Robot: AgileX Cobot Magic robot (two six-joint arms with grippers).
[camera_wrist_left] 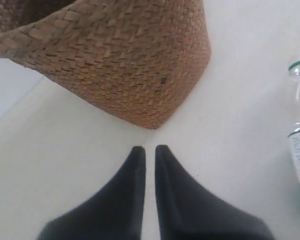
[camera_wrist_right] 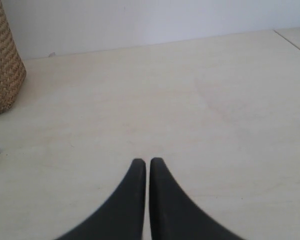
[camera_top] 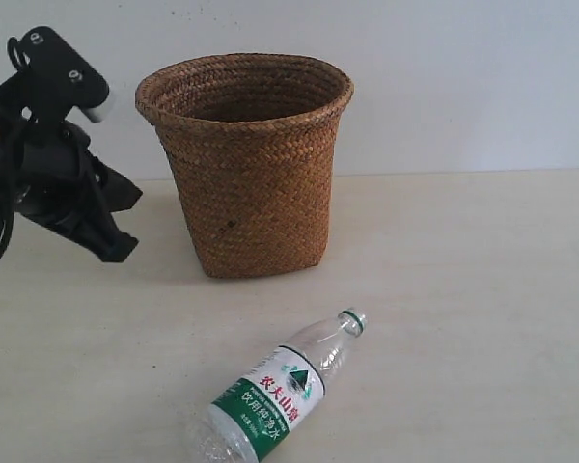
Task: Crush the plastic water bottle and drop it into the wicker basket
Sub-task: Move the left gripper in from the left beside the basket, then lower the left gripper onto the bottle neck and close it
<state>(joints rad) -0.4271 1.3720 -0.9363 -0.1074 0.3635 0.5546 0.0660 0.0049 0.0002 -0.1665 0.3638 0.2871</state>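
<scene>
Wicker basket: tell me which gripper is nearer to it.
Left. The left gripper hangs close beside the basket; the right gripper is farther off, with only a sliver of it in view.

The wicker basket shows rough, matt woven fibre, the plastic water bottle gleams clear and glossy around its smooth printed label, and the pale table looks smooth, matt.
</scene>
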